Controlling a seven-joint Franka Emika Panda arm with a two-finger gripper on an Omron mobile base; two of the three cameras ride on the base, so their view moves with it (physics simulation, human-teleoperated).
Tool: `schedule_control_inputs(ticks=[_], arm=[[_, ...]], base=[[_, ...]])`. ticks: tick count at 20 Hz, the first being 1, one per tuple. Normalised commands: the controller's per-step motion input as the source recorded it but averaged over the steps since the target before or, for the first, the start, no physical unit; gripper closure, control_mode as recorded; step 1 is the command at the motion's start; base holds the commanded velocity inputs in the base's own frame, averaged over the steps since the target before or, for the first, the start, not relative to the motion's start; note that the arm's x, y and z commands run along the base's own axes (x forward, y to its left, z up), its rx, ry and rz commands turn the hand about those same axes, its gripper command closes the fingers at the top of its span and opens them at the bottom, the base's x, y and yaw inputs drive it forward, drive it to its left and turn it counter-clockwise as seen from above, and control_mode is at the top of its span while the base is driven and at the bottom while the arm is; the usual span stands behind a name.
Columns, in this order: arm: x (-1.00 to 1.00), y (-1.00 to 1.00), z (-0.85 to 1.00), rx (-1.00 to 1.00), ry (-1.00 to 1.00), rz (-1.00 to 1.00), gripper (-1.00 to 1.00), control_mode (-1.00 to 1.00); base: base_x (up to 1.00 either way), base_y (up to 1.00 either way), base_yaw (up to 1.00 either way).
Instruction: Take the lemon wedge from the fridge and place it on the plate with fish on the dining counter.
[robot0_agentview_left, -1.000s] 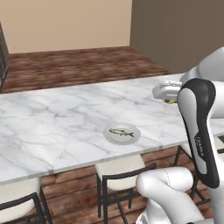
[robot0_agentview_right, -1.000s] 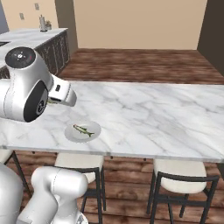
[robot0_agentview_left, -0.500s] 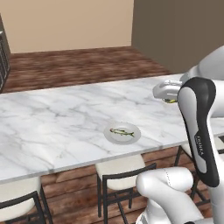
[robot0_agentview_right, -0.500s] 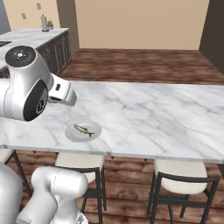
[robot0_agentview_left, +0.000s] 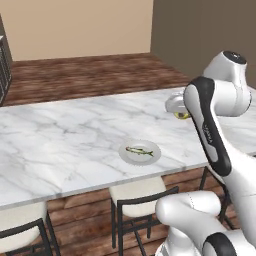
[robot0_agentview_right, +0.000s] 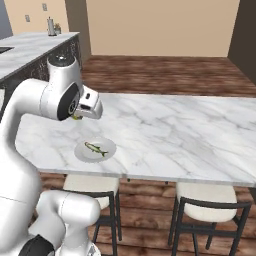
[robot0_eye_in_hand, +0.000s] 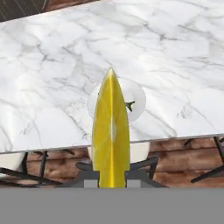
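1. The lemon wedge (robot0_eye_in_hand: 110, 131) is judged light, small and fairly firm, with a waxy rind that could slip; a pinch across its flat flanks, near the thick middle, is judged the safest hold.
2. In the hand view the wedge is seen standing up the centre of the frame, clenched between the jaws of the gripper (robot0_eye_in_hand: 110, 175), its point reaching over the plate with fish (robot0_eye_in_hand: 135, 100) behind it.
3. In the left base view a yellow-green speck, probably the wedge, is made out at the right of the frame beside the arm's dark elbow, though it is too small to be sure.
4. The plate (robot0_agentview_left: 140, 152) rests near the front edge of the dining counter (robot0_agentview_left: 60, 140); this surface is crossed by grey veins.
5. Against the earlier frames, the table and chairs have kept their place in both base views, so the base is taken to have stood still; the arm's upper joint is now raised higher, and the plate lies nearer the hand.
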Motion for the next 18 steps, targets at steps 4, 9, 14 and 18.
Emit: schedule_control_inputs(ticks=[4, 9, 14, 18], arm=[[1.0, 0.0, -0.49, -0.14, 0.25, 0.06, 1.0, -1.0], [0.6, 0.0, -0.6, -0.23, 0.11, 0.08, 1.0, -1.0], [0.41, 0.03, -0.72, -0.22, 0.05, 0.16, 1.0, -1.0], [0.39, 0.16, -0.71, -0.08, -0.08, 0.17, 1.0, -1.0]], base=[[0.0, 0.0, 0.0], [0.0, 0.0, 0.0], [0.0, 0.0, 0.0], [0.0, 0.0, 0.0]])
